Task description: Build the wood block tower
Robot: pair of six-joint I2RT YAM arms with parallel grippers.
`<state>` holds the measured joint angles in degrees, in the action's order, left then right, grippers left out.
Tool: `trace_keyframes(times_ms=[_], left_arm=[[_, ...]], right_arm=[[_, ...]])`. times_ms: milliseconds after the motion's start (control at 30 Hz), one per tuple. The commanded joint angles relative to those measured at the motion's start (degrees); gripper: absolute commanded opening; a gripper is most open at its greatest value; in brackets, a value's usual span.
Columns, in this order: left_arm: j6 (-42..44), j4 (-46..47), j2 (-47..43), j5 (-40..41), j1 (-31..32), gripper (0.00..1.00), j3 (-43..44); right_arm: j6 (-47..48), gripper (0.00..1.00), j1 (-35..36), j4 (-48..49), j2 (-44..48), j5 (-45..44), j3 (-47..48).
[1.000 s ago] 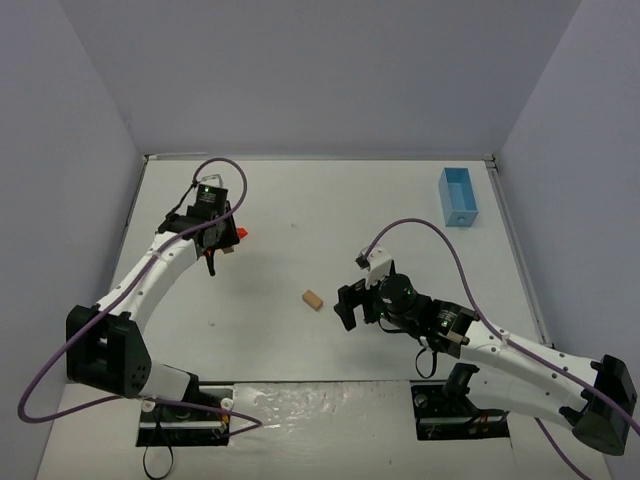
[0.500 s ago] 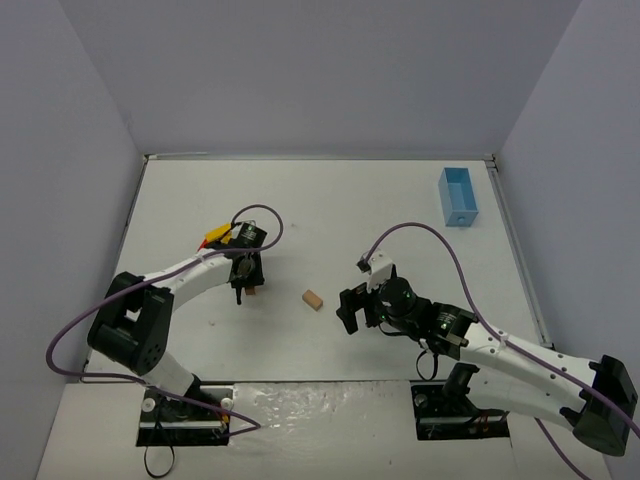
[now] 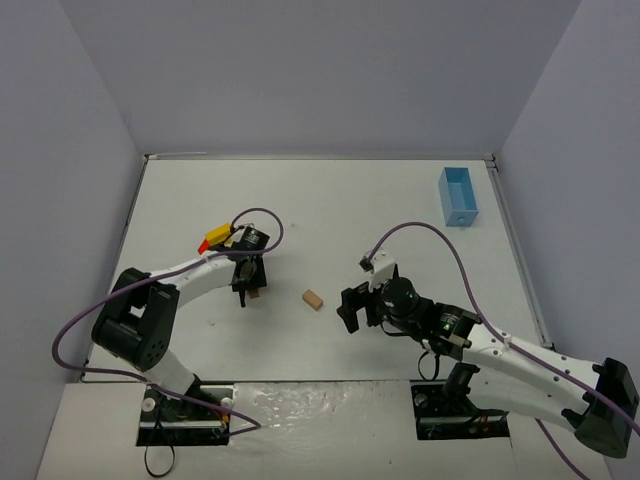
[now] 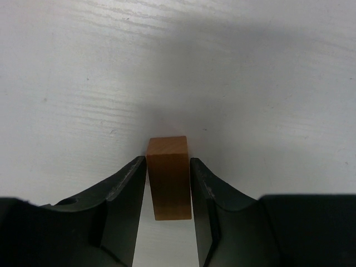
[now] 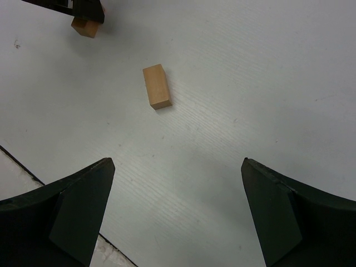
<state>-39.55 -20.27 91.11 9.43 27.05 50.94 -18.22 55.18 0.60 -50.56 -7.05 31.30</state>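
We are seeing a tan block (image 5: 156, 86) lying flat on the white bench (image 5: 261, 78) — well ahead of our right fingers (image 5: 78, 211), standing wide apart. Top left, a second tan block (image 5: 84, 26) is poking out of the left gripper (image 5: 87, 15).

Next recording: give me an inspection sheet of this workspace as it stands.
Surface: white table, faint grain.
Job's things: free tan wooden block lying mid-table; second tan wooden block between the fingers of the left gripper; red and yellow pieces together, left side.
Clutter: light-blue rectangular box, far right.
Grippers: left gripper close around its block, grip unclear; right gripper open, empty.
Cables: purple cables loop above the table.
Surroundings: plain pale walls on three sides.
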Motion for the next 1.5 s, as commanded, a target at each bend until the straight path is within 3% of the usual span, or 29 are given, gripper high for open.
trace_keyframes(times_ms=[0,700,867,933,967,1100,1267,1467], left_arm=[[-0.71,-2.93,-3.39,0.68,0.11,0.35,2.76],[-0.97,-8.03,-1.94,-1.7,-0.24,0.29,5.75],[-0.5,-8.39,-1.93,-2.86,-0.72,0.22,6.11],[0.06,-8.98,-2.32,-3.27,-0.94,0.15,6.61],[0.97,-9.73,-2.58,-3.52,-1.11,0.03,6.95],[5.05,-12.41,-4.83,-5.34,-2.72,0.0,10.76],[20.08,-18.94,-6.95,-11.71,-10.21,0.0,20.65],[26.62,-27.26,-4.58,-6.11,-16.7,0.0,36.02]], right_arm=[[-0.59,0.95,-0.07,1.86,1.17,-1.74,-0.1],[-0.68,0.95,-0.07,1.9,3.63,-1.47,-0.98],[-0.7,0.95,-0.07,1.95,3.63,-1.41,-1.04],[-0.59,0.95,-0.07,1.95,3.71,-1.39,-1.07],[-0.59,0.95,-0.07,1.95,3.72,-1.31,-1.07],[-0.6,0.95,-0.07,1.94,4.18,-1.02,-1.09],[-0.59,0.95,-0.07,1.95,5.08,-0.87,-1.5],[-0.5,0.95,-0.07,1.97,4.9,-0.24,-1.48]])
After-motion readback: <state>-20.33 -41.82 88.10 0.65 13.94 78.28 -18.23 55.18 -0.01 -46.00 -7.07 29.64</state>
